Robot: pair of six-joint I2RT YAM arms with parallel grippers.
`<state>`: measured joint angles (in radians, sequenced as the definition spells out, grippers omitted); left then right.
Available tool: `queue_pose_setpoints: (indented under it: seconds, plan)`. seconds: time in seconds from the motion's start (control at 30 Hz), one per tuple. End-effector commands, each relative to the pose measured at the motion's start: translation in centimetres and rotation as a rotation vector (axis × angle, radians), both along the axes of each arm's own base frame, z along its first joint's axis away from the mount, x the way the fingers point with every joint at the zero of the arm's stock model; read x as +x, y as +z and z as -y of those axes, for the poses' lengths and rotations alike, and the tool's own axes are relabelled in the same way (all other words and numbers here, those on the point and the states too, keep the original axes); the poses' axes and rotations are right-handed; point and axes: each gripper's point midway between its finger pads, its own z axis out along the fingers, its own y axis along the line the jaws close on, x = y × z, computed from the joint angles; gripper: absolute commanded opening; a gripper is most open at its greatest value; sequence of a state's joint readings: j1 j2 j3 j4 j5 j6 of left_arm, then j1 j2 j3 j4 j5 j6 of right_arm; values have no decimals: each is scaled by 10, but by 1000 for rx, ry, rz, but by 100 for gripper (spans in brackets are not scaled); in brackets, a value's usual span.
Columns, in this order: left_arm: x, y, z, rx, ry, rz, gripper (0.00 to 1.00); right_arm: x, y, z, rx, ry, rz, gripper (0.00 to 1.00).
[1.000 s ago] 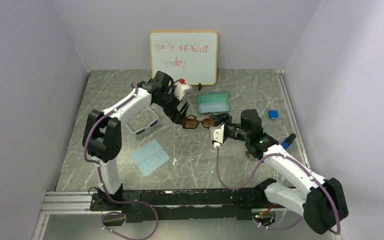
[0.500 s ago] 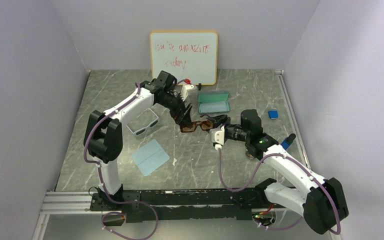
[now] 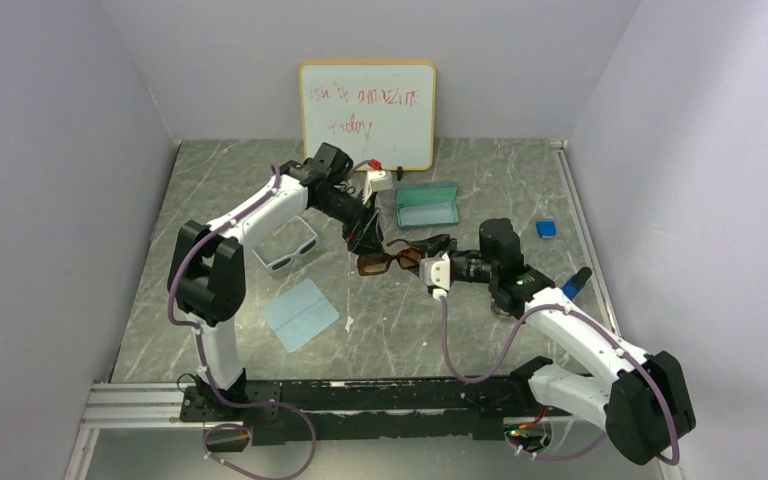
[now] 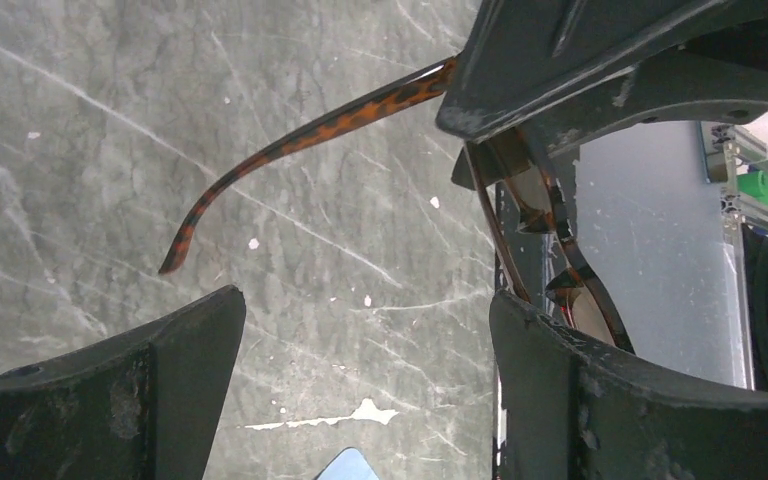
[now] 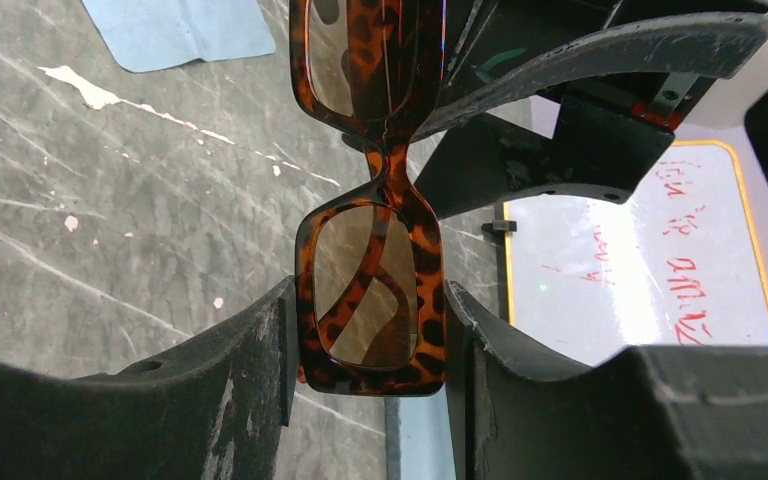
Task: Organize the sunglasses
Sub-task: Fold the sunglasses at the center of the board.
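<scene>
Meeting over the middle of the grey veined tabletop point(image 3: 220, 330) in the overhead view, both arms reach a pair of tortoiseshell brown sunglasses point(image 3: 380, 263) with amber lenses; the right gripper point(image 3: 422, 252) grips their right end and the left gripper point(image 3: 365, 238) hangs just above their left end. Chunky white-framed sunglasses point(image 3: 286, 246) with dark lenses lie flat beside the left forearm, a light-blue square cloth point(image 3: 300, 313) lies nearer the bases, and an open teal oblong case point(image 3: 428, 205) sits in front of the whiteboard point(image 3: 367, 115). From the left wrist, the left gripper point(image 4: 365, 310) stands wide apart with nothing between its fingers point(image 4: 110, 400); one spotted temple arm point(image 4: 300, 140) sticks out over the table, and whether the far finger touches the frame I cannot tell. From the right wrist, the right gripper point(image 5: 370, 300) is clamped on one lens of the brown sunglasses point(image 5: 372, 185), a pad against each side of the frame.
</scene>
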<state>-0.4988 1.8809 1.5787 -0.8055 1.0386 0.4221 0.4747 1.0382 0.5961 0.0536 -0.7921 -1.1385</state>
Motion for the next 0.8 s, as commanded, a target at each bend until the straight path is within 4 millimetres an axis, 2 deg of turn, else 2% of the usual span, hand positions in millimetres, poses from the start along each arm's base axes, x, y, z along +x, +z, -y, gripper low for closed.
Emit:
queue_pose_setpoints:
  seconds: [0.0,0.17,0.27,0.33,0.47,0.63,0.77]
  plan:
    - [-10,27,8,-109,-77,-6,96,2,27,-8,57,28,23,24]
    - [-6,23,6,-90,-42,10,96,2,31,-8,70,28,6,24]
    - [7,16,4,-41,19,43,97,1,37,-8,69,31,4,24]
    - [22,13,-3,-10,90,70,96,3,44,-5,63,20,9,23]
    - [61,25,-22,9,254,155,96,2,52,0,31,5,-6,22]
    - [102,38,-48,46,421,219,96,-14,63,1,-14,63,-53,22]
    - [126,21,-61,133,525,215,96,-33,81,0,-25,147,-69,22]
